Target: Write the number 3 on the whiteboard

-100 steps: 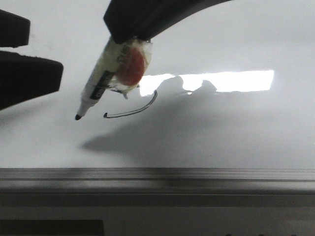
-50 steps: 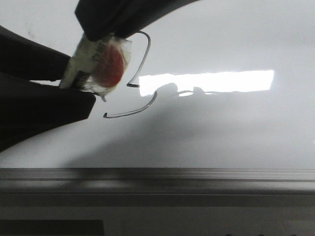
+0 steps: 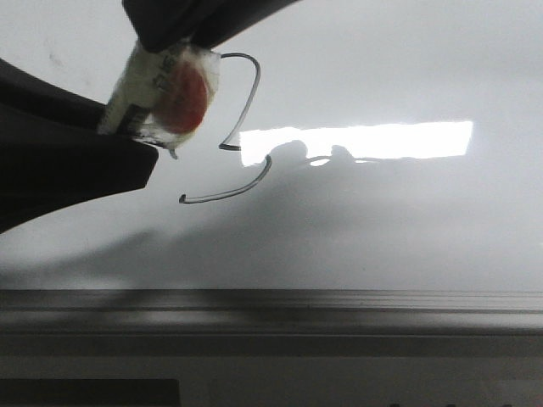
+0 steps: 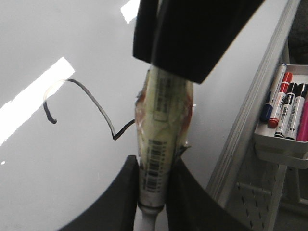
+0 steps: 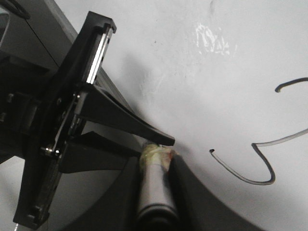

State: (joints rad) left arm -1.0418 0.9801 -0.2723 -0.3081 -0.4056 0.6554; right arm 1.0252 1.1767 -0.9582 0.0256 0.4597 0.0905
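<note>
The number 3 (image 3: 212, 198) is drawn in thin black line on the whiteboard (image 3: 382, 229); it also shows in the left wrist view (image 4: 98, 103) and the right wrist view (image 5: 231, 168). A marker (image 3: 161, 93) wrapped in tape with a red patch hangs above the board, left of the digit. My right gripper (image 3: 182, 34) is shut on its upper body (image 5: 154, 187). My left gripper (image 3: 119, 136) is shut on its barcode end (image 4: 154, 159), both fingers touching it. The marker's tip is hidden.
A grey metal frame strip (image 3: 339, 301) edges the board at the front. Beyond the frame, a white tray (image 4: 284, 144) holds several coloured markers (image 4: 284, 106), with a perforated metal panel (image 4: 250, 202) under it. A bright light reflection (image 3: 382, 140) lies on the board.
The marker has moved left and up, uncovering the top of the 3. My left gripper has come in from the left and closed around its tip end.
</note>
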